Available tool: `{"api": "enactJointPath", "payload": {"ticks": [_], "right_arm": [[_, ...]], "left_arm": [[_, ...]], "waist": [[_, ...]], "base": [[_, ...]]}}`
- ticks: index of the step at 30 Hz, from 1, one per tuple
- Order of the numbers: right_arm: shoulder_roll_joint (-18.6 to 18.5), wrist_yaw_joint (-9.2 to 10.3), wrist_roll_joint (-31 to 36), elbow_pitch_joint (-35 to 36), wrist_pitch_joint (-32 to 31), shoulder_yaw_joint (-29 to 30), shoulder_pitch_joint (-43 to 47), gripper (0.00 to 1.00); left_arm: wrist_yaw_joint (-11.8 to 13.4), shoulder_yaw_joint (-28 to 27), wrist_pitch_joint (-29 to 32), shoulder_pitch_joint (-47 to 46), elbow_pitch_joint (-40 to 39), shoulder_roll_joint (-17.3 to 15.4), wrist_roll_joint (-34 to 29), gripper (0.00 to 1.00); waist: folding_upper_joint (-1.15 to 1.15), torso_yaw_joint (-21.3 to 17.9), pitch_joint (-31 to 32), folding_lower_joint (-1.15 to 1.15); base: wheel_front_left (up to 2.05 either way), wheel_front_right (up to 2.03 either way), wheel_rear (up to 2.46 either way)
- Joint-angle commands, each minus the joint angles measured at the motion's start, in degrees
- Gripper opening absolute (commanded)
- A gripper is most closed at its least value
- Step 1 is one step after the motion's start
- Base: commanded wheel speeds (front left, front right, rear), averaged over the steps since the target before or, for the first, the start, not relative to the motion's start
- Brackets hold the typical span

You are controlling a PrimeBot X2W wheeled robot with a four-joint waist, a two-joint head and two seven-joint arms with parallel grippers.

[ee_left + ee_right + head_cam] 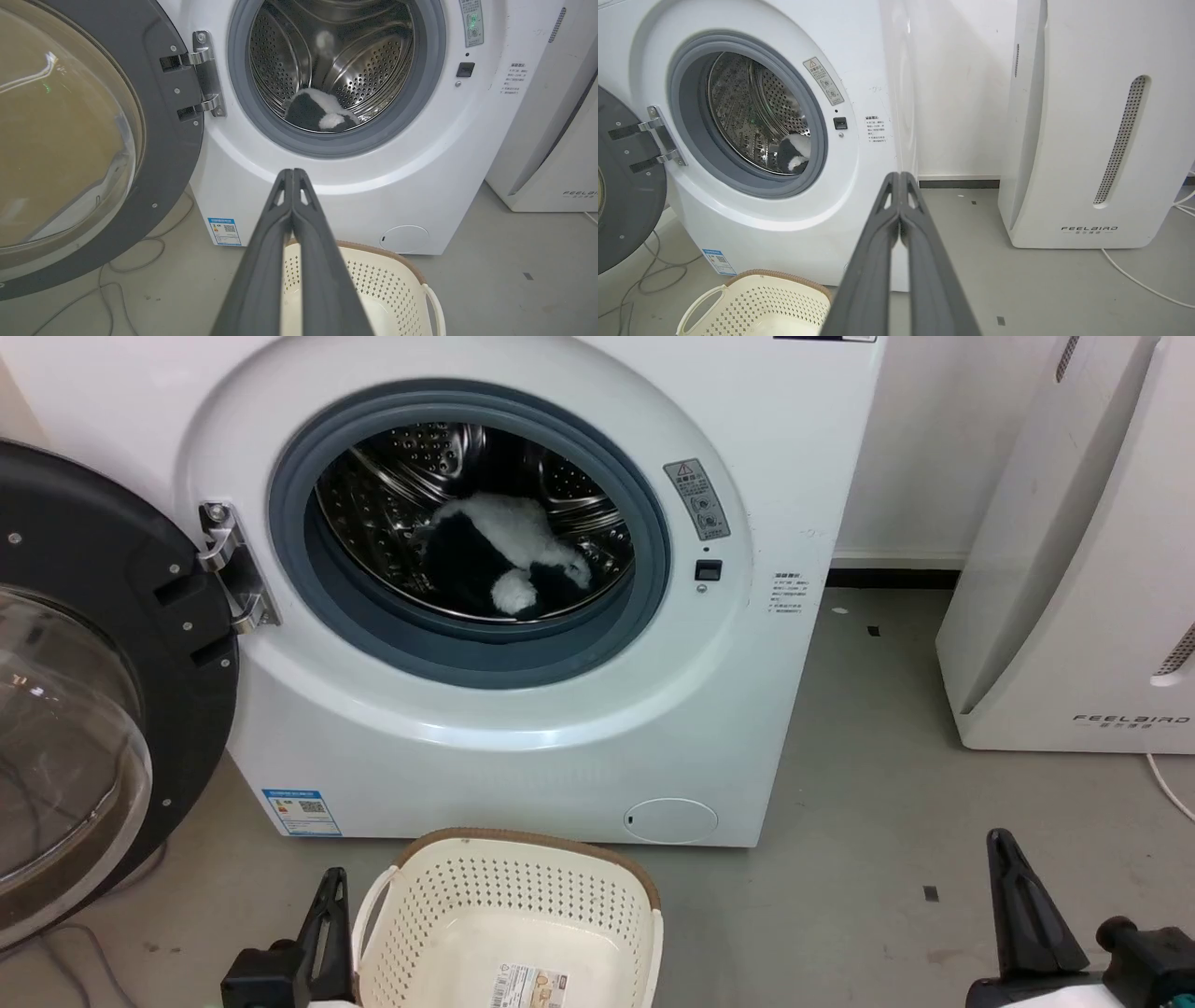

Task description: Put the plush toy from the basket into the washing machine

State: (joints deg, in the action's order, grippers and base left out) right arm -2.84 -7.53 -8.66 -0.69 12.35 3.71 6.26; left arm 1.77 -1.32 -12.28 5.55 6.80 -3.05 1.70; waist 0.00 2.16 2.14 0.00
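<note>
I see the left gripper just beside the basket and the right gripper over the grey floor. Both have their fingers pressed fully together and hold nothing. The plush toy lies inside the drum of the washing machine, whose door stands open.

Toy in the drum, basket before the washer
The toy lies low in the drum of the washer, whose door hangs open at its left. The basket sits on the floor just before the washer. An appliance stands apart to the right. The left gripper is just beside the basket; the right gripper is well to its right
</note>
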Motion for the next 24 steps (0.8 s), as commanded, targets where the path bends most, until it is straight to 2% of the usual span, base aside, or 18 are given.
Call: {"api": "enactJointPath", "payload": {"ticks": [1,24], "right_arm": [[0.0,0.01,0.5,0.1,-0.4,-0.1,-1.0,0.00],[0.0,0.02,2.3,0.2,-3.1,-1.0,-2.2,0.00]], "left_arm": [[-0.3,0.0,0.4,-0.9,-0.5,0.0,-0.3,0.00],[-0.6,0.3,3.1,-1.9,-1.9,0.1,-0.6,0.00]], "waist": [[0.00,0.0,0.0,0.00],[0.00,-0.5,-0.5,0.00]], "base": [[0.00,0.00,0.00],[0.00,0.00,0.00]]}}
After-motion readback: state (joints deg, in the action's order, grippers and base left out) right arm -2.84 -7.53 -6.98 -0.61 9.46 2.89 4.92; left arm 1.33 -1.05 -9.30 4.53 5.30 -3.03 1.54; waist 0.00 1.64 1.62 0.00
